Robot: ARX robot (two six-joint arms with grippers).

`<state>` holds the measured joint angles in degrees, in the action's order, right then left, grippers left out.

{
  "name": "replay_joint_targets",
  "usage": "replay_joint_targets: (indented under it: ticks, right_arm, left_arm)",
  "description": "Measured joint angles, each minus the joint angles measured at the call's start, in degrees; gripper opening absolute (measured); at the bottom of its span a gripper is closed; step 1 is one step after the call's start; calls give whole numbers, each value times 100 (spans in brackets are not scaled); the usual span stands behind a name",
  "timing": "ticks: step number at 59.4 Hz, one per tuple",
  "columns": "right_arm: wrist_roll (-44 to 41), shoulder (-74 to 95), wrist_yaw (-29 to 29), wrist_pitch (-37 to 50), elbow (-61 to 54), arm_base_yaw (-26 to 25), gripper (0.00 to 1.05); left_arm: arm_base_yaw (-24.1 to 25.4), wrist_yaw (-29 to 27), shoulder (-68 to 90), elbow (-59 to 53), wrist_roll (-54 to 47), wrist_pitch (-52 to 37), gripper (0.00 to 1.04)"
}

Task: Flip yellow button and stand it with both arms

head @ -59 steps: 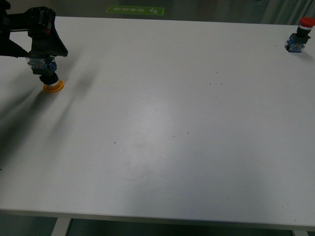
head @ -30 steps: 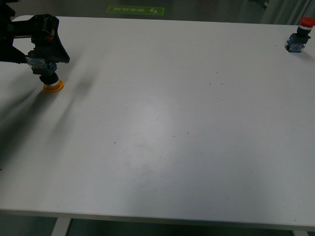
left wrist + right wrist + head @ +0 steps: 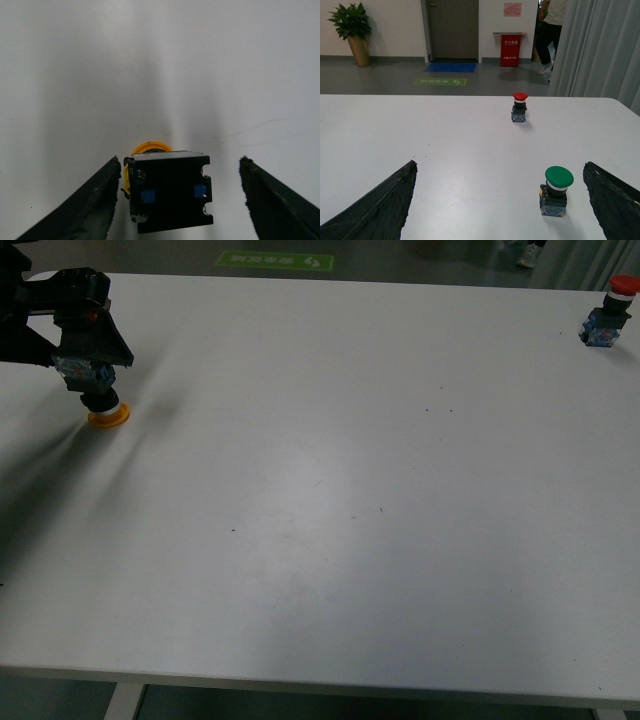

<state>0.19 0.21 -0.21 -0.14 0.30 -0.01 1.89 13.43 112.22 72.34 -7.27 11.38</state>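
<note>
Yellow button (image 3: 104,410) is at the far left of the bench (image 3: 330,490), upside down: cap on the surface, contact block up. Left gripper (image 3: 180,160) is over it with jaws released and the block between them. One finger (image 3: 85,205) is just beside the block, possibly touching; I can't tell from the wrist cam. The other finger is clearly apart. Right gripper (image 3: 500,163) has its jaws spread wide, holding nothing. Its cam shows a green-capped switch (image 3: 556,191) close by and a red-capped switch (image 3: 519,107) further back, both upright, well apart. In the front view I see the red one at the bench's far right corner.
</note>
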Motion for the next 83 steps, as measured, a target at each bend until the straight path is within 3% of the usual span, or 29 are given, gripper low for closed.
replay_joint_targets:
  ticks: [13, 24, 32, 37, 47, 65, 83]
  right_arm:
    - [0, 0, 0, 0, 0, 0, 97]
    - [0, 0, 0, 0, 0, 0, 97]
    - [0, 0, 0, 0, 0, 0, 97]
    - [0, 0, 0, 0, 0, 0, 97]
    - [0, 0, 0, 0, 0, 0, 97]
    - [0, 0, -2, 0, 0, 0, 97]
    - [0, 0, 0, 0, 0, 0, 97]
  left_arm:
    - [31, 7, 24, 0, 11, 0, 40]
    - [94, 212, 15, -33, 138, -37, 37]
    - [96, 1191, -205, -380, 691, -435, 36]
    - [-35, 2179, -498, -763, 1508, -1180, 36]
    - [-431, 3108, -848, -1316, 3069, -2927, 36]
    - [-1174, 3143, -876, -1816, 6505, -6662, 36]
    - [-1615, 2883, -570, -1569, 8513, -8395, 36]
